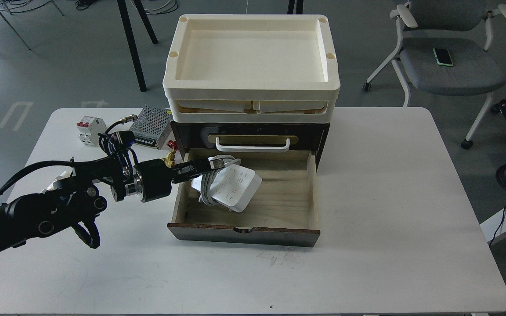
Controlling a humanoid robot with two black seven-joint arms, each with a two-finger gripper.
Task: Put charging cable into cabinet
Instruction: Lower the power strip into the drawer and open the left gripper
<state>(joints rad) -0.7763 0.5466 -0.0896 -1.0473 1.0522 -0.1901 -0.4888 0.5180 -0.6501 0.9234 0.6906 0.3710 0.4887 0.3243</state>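
The charging cable (pixel 234 189), a white power strip with its cord bundled round the middle, hangs tilted inside the open light-wood drawer (pixel 279 206) of the dark brown cabinet (pixel 319 136). My left gripper (pixel 211 166) reaches in over the drawer's left wall and is shut on the cord bundle at the strip's upper left end. The strip's lower end is close to the drawer floor; I cannot tell whether it touches. The white handle (pixel 253 145) on the upper drawer is just behind the gripper. Cream trays (pixel 251 94) are stacked on the cabinet. My right gripper is out of view.
A white-and-red circuit breaker (pixel 88 130) and a perforated metal power supply box (pixel 149 127) lie on the table left of the cabinet, behind my left arm. The drawer's dark front (pixel 244 233) juts toward me. A chair with a phone (pixel 442 56) stands at the back right.
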